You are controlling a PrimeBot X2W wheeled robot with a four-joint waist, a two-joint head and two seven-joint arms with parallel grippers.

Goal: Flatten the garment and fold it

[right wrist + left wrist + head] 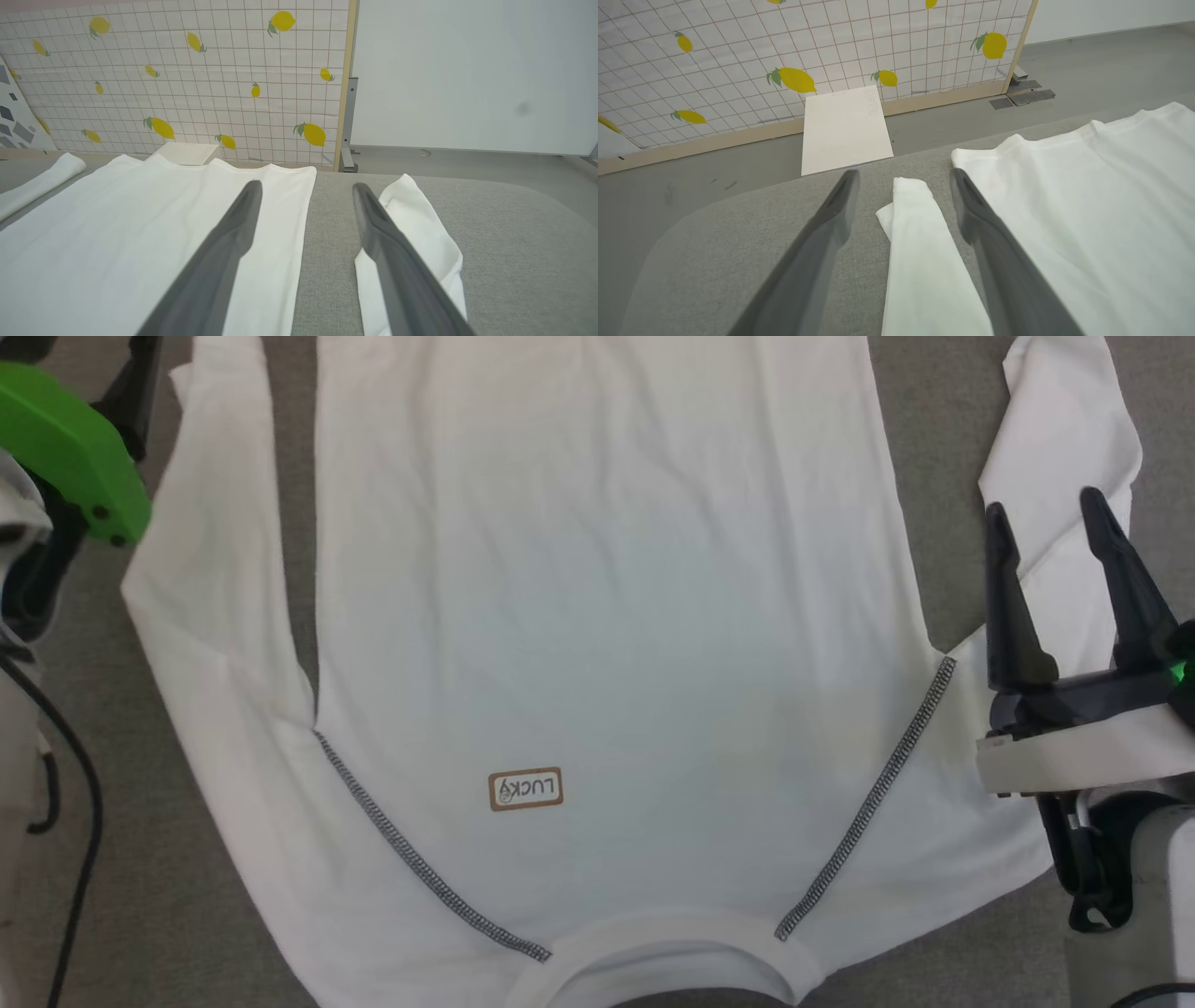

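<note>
Both end effectors are spread wide and empty. The left end effector (904,175) hangs over the left sleeve (920,261), the right end effector (1044,504) over the right sleeve (1064,439). The garment (597,569) lies spread on the grey woven surface (943,420), with its collar at the frame's bottom. Flattening looks nearly finished. Folding likely starts by pinching each thin, soft sleeve and laying it inward across the dark zigzag seams (868,798).
</note>
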